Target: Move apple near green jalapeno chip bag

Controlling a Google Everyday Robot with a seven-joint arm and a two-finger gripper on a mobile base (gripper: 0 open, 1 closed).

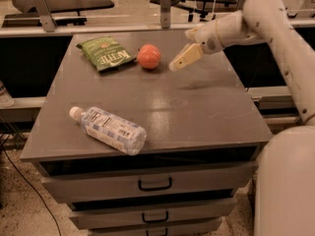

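Note:
The apple (148,56), small, round and red-orange, rests on the grey tabletop (197,107) at the back, just right of the green jalapeno chip bag (105,53). The bag lies flat with white "Kettle" lettering facing up. A small gap separates the apple from the bag's right edge. My gripper (180,53) hovers to the right of the apple, apart from it. It is open and holds nothing. Its lower beige finger (184,58) points down-left toward the apple.
A clear plastic water bottle (110,130) lies on its side at the front left of the table. Drawers with dark handles (154,184) sit below the tabletop. My arm (275,28) reaches in from the right, and a railing runs behind the table.

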